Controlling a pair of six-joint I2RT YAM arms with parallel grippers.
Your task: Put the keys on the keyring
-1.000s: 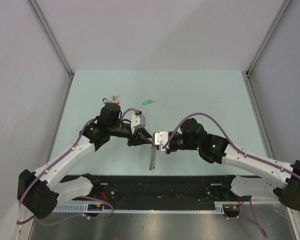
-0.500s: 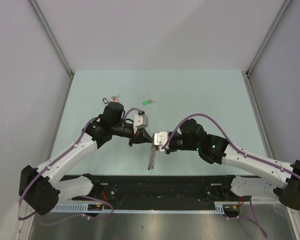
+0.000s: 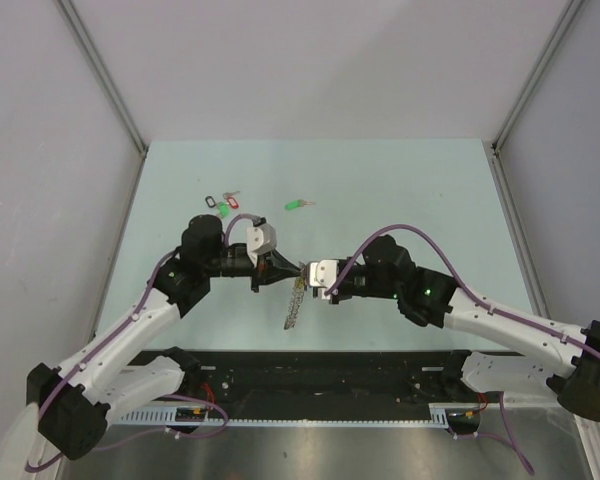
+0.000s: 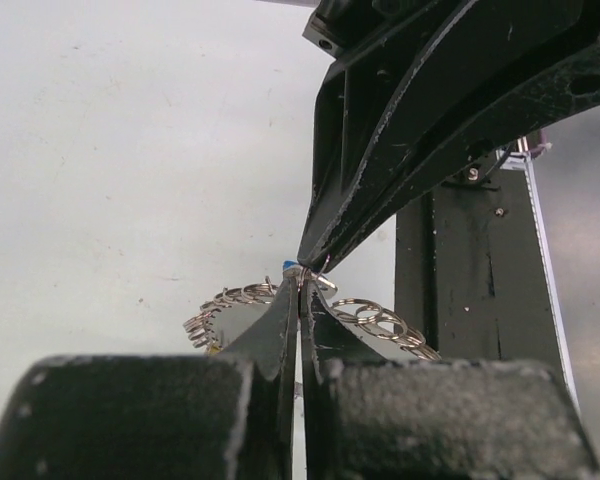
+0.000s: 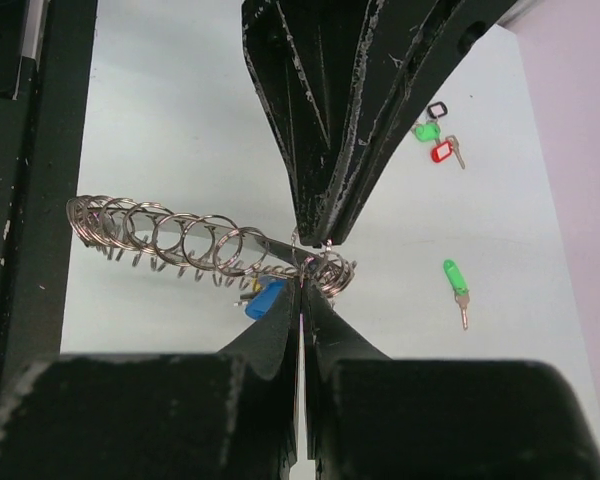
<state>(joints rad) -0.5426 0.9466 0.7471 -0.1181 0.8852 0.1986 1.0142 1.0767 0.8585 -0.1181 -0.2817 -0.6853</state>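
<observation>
Now, from the top: looking down on a pale green table [image 3: 400, 190]. Reaching in from 8 o'clock with the left arm [image 3: 140, 320], elbow bent, left gripper [image 3: 292, 270] pointing to 3 o'clock. Reaching in from 4 o'clock with the right arm [image 3: 480, 320], right gripper [image 3: 306, 272] pointing to 9 o'clock. Meeting tip to tip near the middle, up off the table. Hanging from that spot toward 6 o'clock, a bit tilted: the keyring [image 3: 294, 303], seen from its thin side. Lying flat well away at 12 o'clock: the key with the green tag [image 3: 294, 205]. Farther off at 11 o'clock: a bunch of keys [image 3: 223, 203] with black, green and red tags.

Next, from the left wrist: left gripper pressed tight together, tips right at the top loops of the keyring. Cannot tell if any wire sits between them. Coming down from 1 o'clock: the right gripper, closed to a point, touching the same spot. Hiding much of the keyring behind the black fingers.

Last, from the right wrist: right gripper closed tight, pinching the keyring wire. Stretching off to 9 o'clock: the row of loops. Just under the loops, touching them: the key with the blue tag [image 5: 265, 297]; cannot tell if threaded on. Coming down from 12 o'clock: the left gripper, blocking the table behind it.
</observation>
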